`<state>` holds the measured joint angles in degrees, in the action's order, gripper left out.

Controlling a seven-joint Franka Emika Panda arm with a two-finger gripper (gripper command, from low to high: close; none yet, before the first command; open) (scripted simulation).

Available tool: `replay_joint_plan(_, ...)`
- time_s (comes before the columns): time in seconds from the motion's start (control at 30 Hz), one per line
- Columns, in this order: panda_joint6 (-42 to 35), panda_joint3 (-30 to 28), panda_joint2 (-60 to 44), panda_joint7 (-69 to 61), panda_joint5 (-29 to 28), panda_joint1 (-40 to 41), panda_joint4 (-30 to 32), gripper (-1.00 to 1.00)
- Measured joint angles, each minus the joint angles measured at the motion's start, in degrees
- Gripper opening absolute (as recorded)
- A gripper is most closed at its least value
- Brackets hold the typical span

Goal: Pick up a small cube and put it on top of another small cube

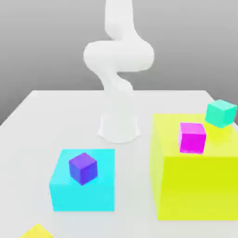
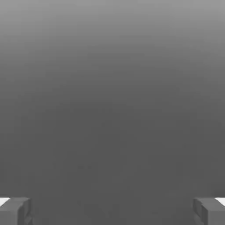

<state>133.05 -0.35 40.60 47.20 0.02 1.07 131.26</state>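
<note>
I'm holding the fingers (image 2: 112,212) wide apart with nothing between them. The purple cube (image 1: 83,168) is sitting on the cyan block (image 1: 83,197), at the exterior view's left, well apart from them.

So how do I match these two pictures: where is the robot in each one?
Exterior view: the white arm rises from its base at the table's far side, near the picture's middle, and runs up out of the picture.
Hand view: the robot's open gripper, its two fingers wide apart at two corners.
Shared landmark: the plain grey background, behind the table in one, beyond the fingers in the other.
</note>
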Motion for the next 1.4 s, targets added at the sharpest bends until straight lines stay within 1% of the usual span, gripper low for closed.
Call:
replay_joint_plan(0.5, 7.5, -3.38, -31.5, 7.9, 0.54, 5.44, -3.19, 0.0)
replay_joint_plan(0.97, 14.36, -6.2, -60.71, 12.84, 4.49, 10.78, -6.15, 0.0)
replay_joint_plan(1.13, 20.57, -5.29, -71.11, 12.41, 6.41, 12.34, -7.96, 0.0)
replay_joint_plan(1.17, 21.62, -5.05, -72.48, 12.25, 6.64, 12.54, -8.24, -1.0)
replay_joint_plan(1.4, 21.65, -4.95, -72.46, 12.28, 6.61, 12.65, -8.22, -1.0)
